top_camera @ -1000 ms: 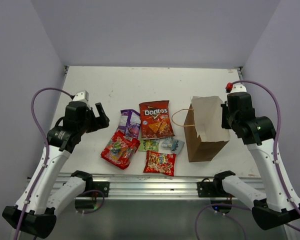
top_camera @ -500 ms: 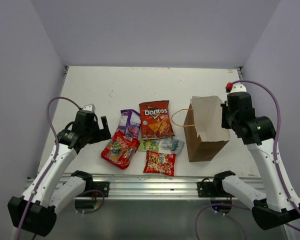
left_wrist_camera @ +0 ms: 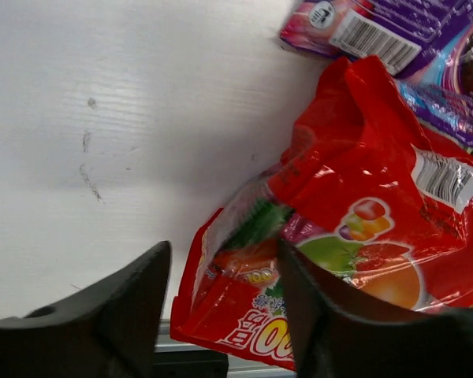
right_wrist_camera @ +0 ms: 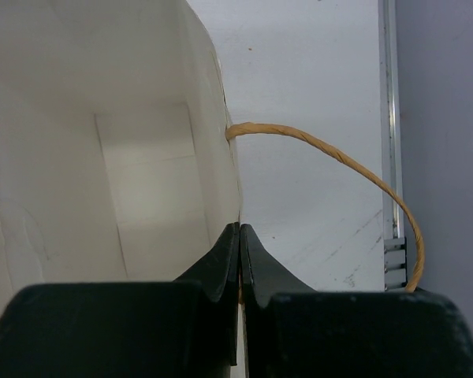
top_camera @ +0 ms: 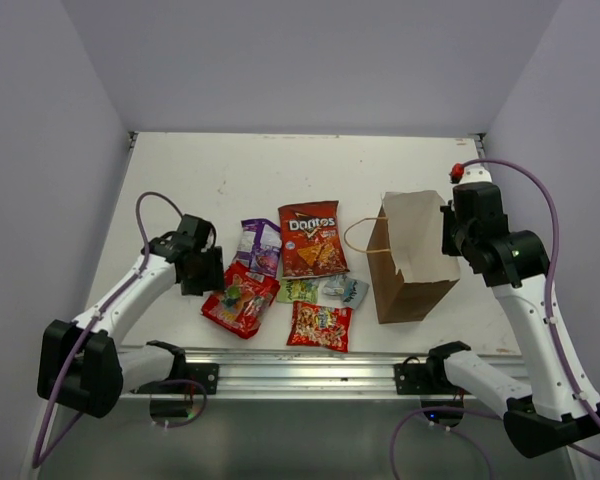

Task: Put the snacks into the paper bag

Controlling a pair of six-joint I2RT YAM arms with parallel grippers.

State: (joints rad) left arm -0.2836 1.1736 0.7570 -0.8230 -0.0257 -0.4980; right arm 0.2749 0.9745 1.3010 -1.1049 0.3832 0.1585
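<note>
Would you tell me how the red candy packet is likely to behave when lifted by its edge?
The red candy packet looks crinkled and thin, so it will probably sag from the left gripper. Its glossy film may slip. It lies flat, so rolling seems unlikely.

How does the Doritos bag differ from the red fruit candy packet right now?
The Doritos bag lies flat and straight in the far row. The red fruit candy packet sits askew and crumpled at the near left. The candy packet's edge lies between the open fingers of the left gripper, while no gripper touches the Doritos bag. Both are shiny red packets lying on the table.
</note>
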